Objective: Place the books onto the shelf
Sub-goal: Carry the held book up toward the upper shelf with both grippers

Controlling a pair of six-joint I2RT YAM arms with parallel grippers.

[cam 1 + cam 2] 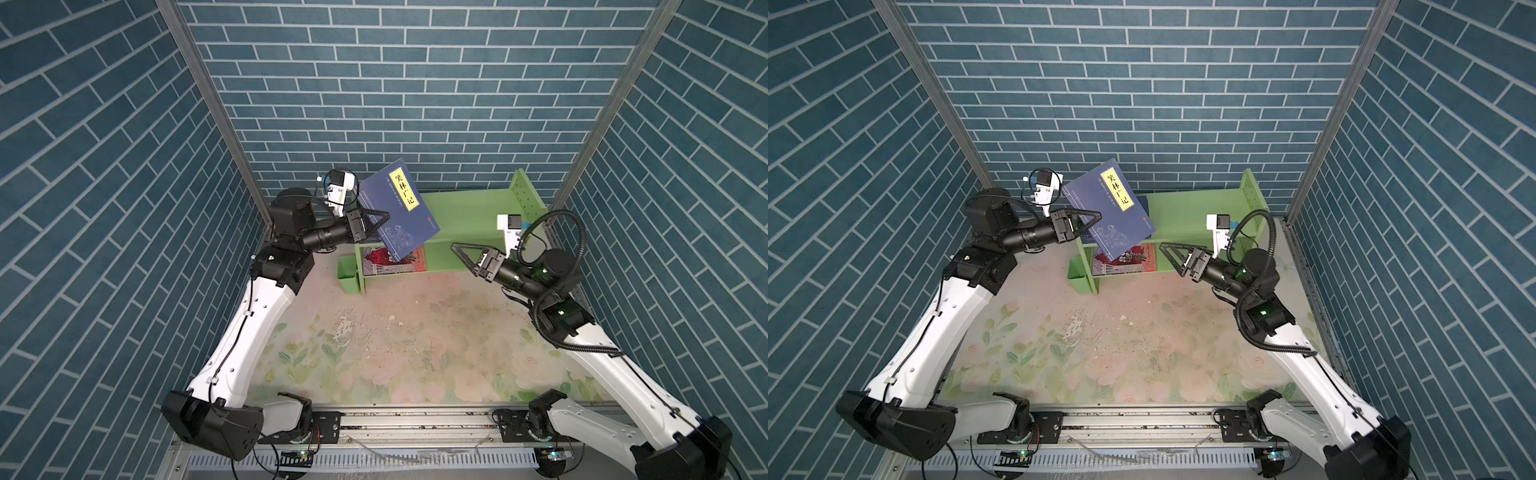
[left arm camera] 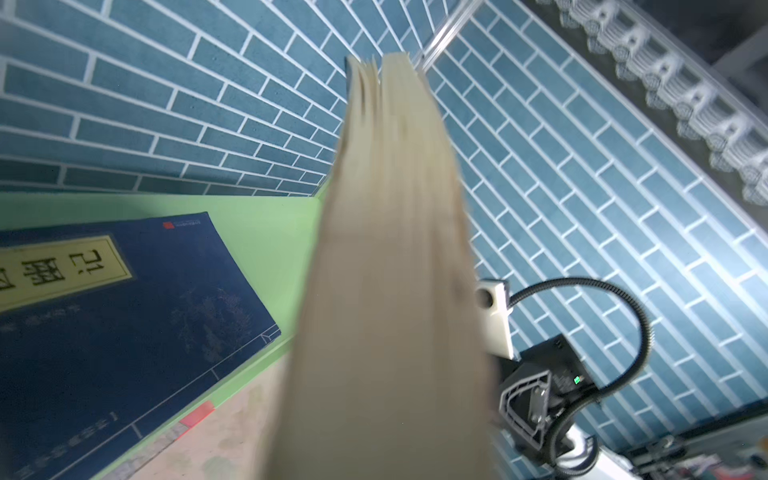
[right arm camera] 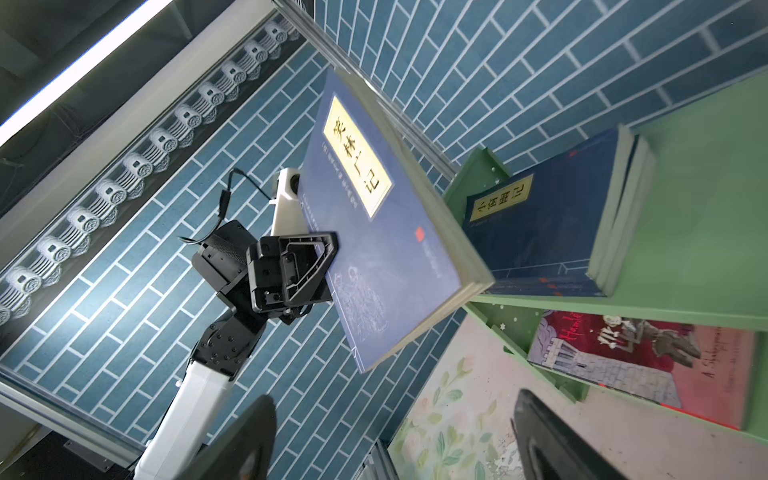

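My left gripper (image 1: 384, 217) is shut on a dark blue book (image 1: 399, 212) with a yellow title label, holding it tilted in the air over the left end of the light green shelf (image 1: 469, 208). In the left wrist view the book's page edge (image 2: 390, 270) fills the middle and hides the jaws. A stack of dark blue books (image 3: 540, 232) lies flat on the top tier. A red-and-grey book (image 3: 623, 357) lies on the lower tier. My right gripper (image 1: 462, 257) hangs open and empty before the lower tier's right half.
A small green cup (image 1: 348, 276) hangs on the shelf's left side. Blue brick-patterned walls (image 1: 124, 208) close in at the back and on both sides. The worn floral tabletop (image 1: 415, 353) stretches in front of the shelf to a metal rail (image 1: 415, 419).
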